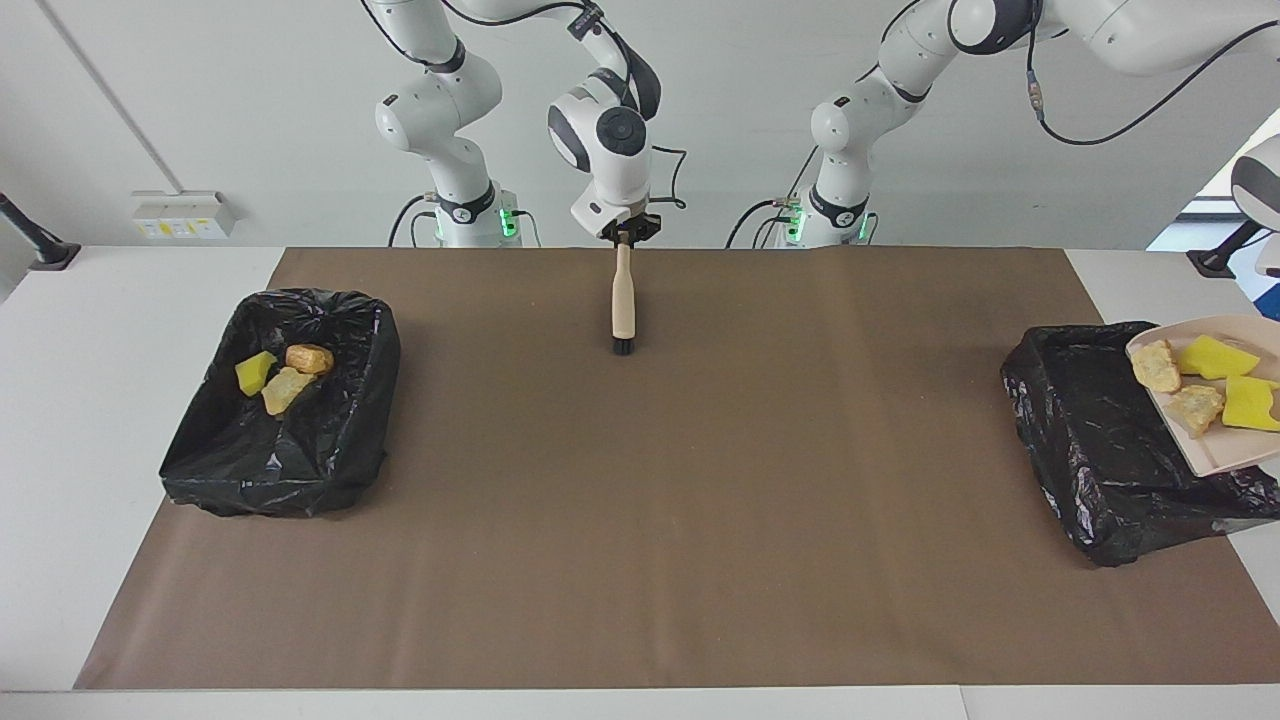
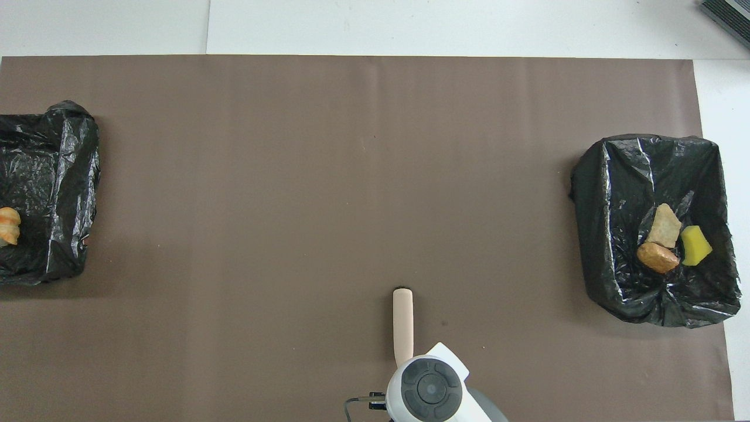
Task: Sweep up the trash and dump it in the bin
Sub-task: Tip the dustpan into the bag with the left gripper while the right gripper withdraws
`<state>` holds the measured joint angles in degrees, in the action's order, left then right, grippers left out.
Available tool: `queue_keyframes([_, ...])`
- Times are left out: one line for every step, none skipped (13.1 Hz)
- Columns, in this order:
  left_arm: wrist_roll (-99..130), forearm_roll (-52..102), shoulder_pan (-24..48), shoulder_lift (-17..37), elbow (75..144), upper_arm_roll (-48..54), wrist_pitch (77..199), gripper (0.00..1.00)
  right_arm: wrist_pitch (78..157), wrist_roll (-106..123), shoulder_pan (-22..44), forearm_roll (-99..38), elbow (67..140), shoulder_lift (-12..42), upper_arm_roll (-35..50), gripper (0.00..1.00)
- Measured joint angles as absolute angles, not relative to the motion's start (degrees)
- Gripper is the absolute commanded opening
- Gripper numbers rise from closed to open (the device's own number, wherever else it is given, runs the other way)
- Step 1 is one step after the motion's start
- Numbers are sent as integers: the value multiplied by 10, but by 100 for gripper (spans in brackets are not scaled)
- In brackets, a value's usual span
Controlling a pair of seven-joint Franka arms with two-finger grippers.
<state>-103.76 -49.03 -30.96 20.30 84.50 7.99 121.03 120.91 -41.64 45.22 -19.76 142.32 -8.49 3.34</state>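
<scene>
Gripping a brush [image 1: 623, 305] by its handle, the right gripper [image 1: 625, 236] waits at the table's robot-side edge. Three trash bits [image 1: 283, 373] lie in the bin [image 1: 330, 460] at the right arm's end. Four more [image 1: 1205, 385] sit on a dustpan [image 1: 1215, 450] tilted over the bin [image 1: 1090, 450] at the left arm's end; the left gripper is out of view.

- A robotics lab: 2 white Franka arms [image 1: 440, 110] bolted at a white table [image 1: 130, 300].
- Brown paper sheet [image 1: 640, 480] covers the tabletop; bare white wall [image 1: 250, 120], loose cables.
</scene>
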Motion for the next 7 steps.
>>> queue_keyframes([-1038, -505, -309, 203, 845, 81, 1212, 0, 1210, -416, 451, -204, 1423, -84, 33, 0])
queue_keyframes([-1038, -520, -308, 202, 845, 81, 1213, 0, 1210, -416, 450, -207, 1424, -84, 33, 6])
queue_keyframes([-1038, -533, -307, 200, 844, 81, 1213, 0, 1210, -416, 450, -209, 1424, -84, 33, 37])
queue_keyframes([-1038, -545, -306, 197, 844, 81, 1213, 0, 1210, -416, 448, -210, 1424, -84, 33, 83])
queue_keyframes([-1037, -555, -304, 193, 843, 81, 1210, 0, 1210, -416, 446, -210, 1424, -83, 33, 100])
queue_keyframes([-1036, -564, -299, 187, 842, 81, 1201, 0, 1210, -416, 446, -210, 1424, -82, 33, 100])
queue_keyframes([-1036, -572, -292, 181, 841, 81, 1185, 0, 1211, -416, 446, -210, 1421, -81, 33, 100])
